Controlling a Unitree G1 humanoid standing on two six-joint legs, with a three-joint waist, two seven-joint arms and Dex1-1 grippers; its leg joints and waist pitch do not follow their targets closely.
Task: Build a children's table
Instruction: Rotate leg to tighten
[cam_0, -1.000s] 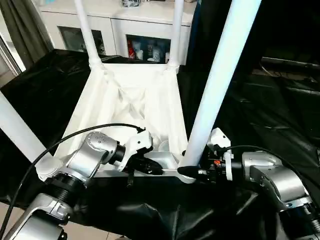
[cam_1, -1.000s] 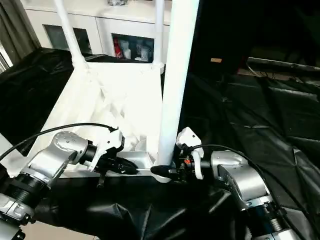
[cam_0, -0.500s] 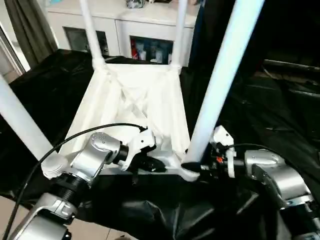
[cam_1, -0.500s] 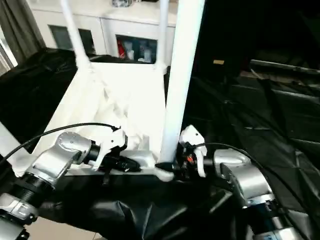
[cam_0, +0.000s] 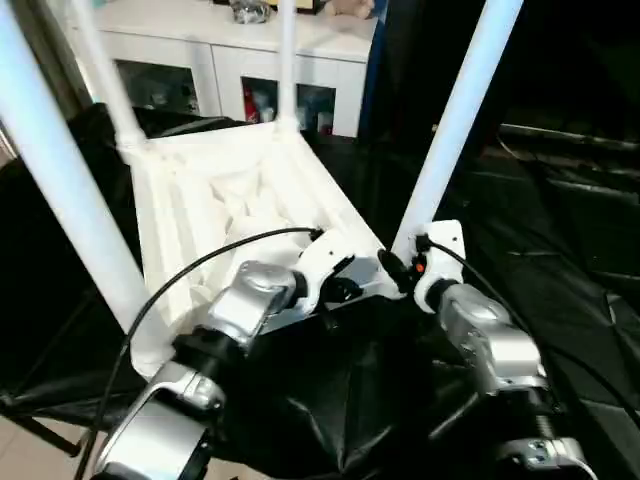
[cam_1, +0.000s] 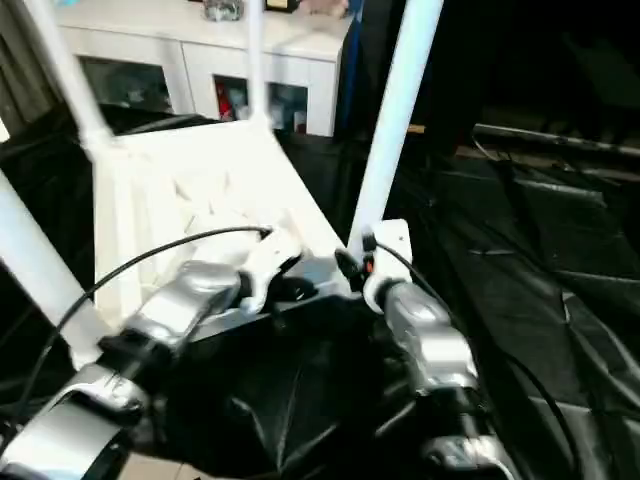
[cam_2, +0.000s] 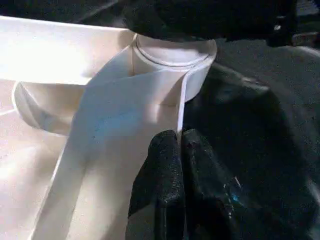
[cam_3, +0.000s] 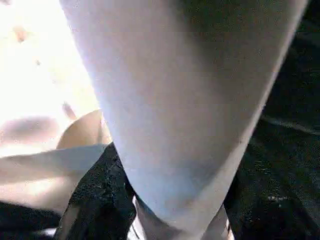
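The children's table lies upside down, its white ribbed top (cam_0: 230, 190) on black cloth. Legs stand up from its corner sockets. The near right leg (cam_0: 455, 120) rises from the socket (cam_2: 172, 55) beside my grippers. A near left leg (cam_0: 60, 170) and two far legs (cam_0: 100, 70) (cam_0: 286, 60) also stand upright. My left gripper (cam_0: 345, 292) is shut on the thin rim of the top, just short of that socket (cam_2: 179, 145). My right gripper (cam_0: 395, 268) clasps the base of the near right leg (cam_3: 170, 100), a black finger (cam_3: 95, 195) pressed against it.
A white glass-door cabinet (cam_0: 230, 50) stands behind the table. Crinkled black cloth (cam_0: 560, 260) covers the surface to the right and in front. A black cable (cam_0: 200, 270) loops from my left forearm over the table top.
The table has been turned, so it now lies diagonally in the picture. Both grippers stay at the near right corner. The right fingers have drawn in on the leg.
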